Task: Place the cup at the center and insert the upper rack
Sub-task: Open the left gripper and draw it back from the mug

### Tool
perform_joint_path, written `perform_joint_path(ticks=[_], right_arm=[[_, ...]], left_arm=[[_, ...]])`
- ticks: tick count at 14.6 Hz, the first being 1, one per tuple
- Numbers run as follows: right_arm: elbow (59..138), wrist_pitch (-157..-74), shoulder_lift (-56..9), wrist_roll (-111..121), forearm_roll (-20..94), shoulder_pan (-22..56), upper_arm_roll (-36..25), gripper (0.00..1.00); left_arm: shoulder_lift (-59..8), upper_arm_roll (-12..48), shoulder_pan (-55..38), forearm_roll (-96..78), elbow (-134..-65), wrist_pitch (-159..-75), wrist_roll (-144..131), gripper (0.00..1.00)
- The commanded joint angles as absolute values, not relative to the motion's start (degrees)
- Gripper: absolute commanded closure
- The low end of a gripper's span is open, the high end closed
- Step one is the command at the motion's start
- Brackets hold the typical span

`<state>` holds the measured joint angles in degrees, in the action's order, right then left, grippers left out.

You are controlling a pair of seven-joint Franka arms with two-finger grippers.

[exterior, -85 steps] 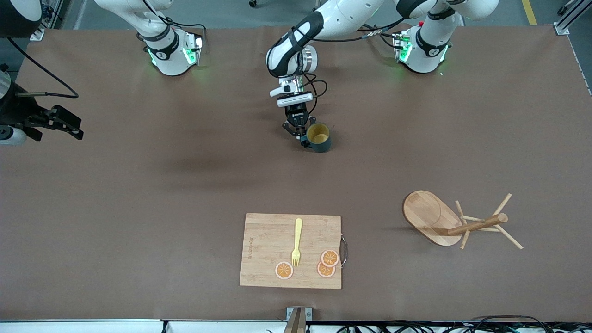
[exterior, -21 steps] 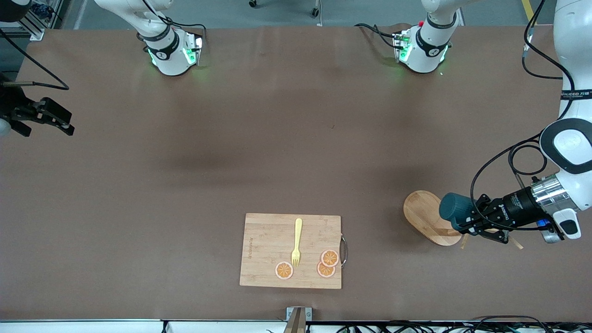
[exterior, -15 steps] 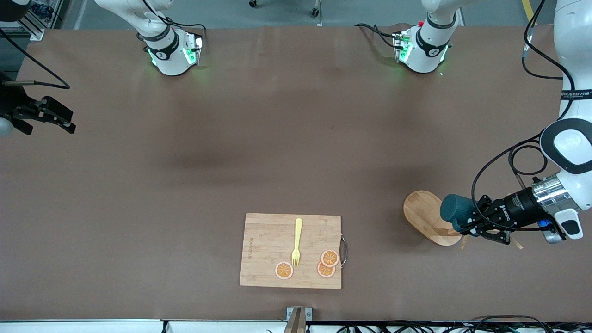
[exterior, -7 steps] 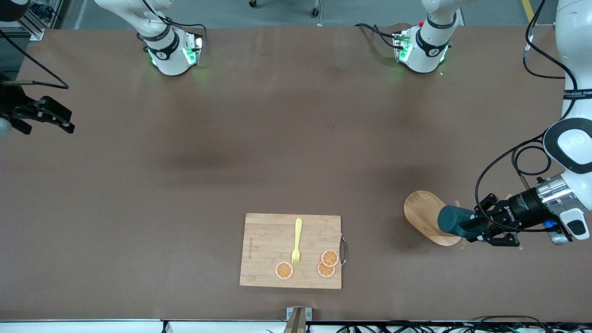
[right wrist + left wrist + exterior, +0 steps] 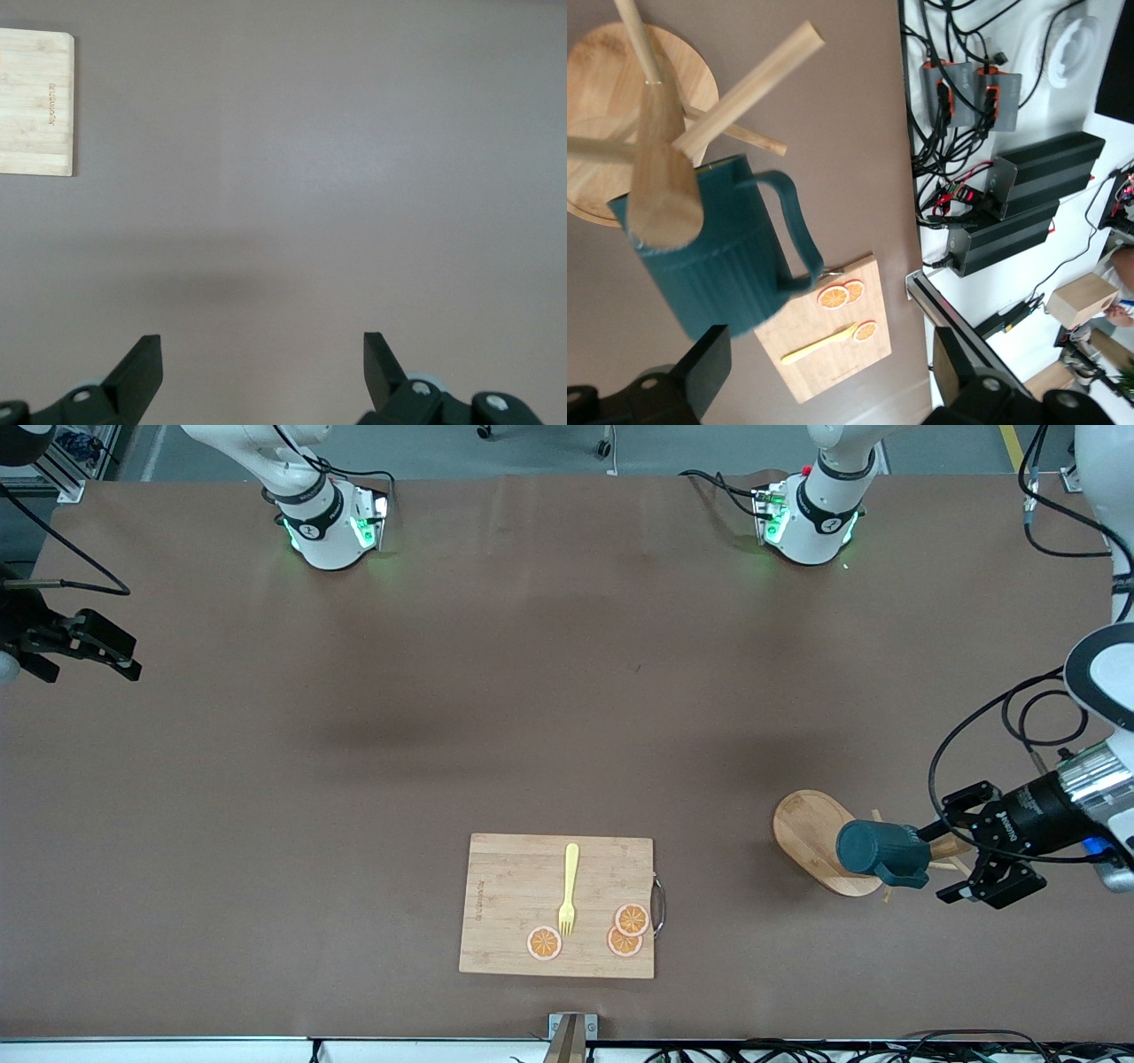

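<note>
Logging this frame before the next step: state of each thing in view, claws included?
cup: on its side, on the post of the upper rack, released
upper rack: standing upright on the table, pegs sticking out
left claw: open, beside the cup, holding nothing
right claw: open, empty, waiting over the right arm's end of the table
cutting board: flat on the table
fork: lying on the cutting board
orange slices: flat on the cutting board

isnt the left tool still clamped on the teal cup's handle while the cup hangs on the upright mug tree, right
Not quite: the left tool is open and clear of the cup, as the front view shows. The rest holds: the cup hangs on a peg of the upright mug tree, seen in the left wrist view.
</note>
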<state>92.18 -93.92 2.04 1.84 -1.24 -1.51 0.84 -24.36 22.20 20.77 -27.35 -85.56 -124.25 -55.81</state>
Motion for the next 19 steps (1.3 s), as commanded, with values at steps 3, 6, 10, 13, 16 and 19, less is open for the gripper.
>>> perform_joint_path(ticks=[3,6,10,13,16,19], right_arm=[[92.11,-93.52,2.46,1.93,-1.49,-2.2,1.23,0.0],[92.11,-93.95,2.46,2.11,-1.49,-2.02,1.23,0.0],[92.02,-94.04,2.46,2.02,-1.58,-2.02,1.23,0.0],[92.02,-94.13,2.46,1.85,-1.32,-2.2,1.23,0.0],[92.02,-93.96,2.46,2.11,-1.41,-2.11,1.23,0.0],[92.02,-93.69,2.46,2.02,-1.41,-2.11,1.23,0.0]], left_arm=[[-13.03,22.06,21.97,-19.35,-87.36,-111.39,-52.14,0.0],[-7.57,21.97,23.46,-17.68,-87.45,-102.42,-39.77,0.0],[-2.47,22.06,23.56,-12.5,-88.24,-97.04,-24.81,0.0],[-0.18,22.32,23.55,-9.94,-88.24,-95.19,-19.45,0.0],[0.26,22.5,23.47,-8.62,-87.98,-95.1,-11.01,0.0],[0.18,22.41,23.55,-8.35,-87.98,-95.1,-6.96,0.0]])
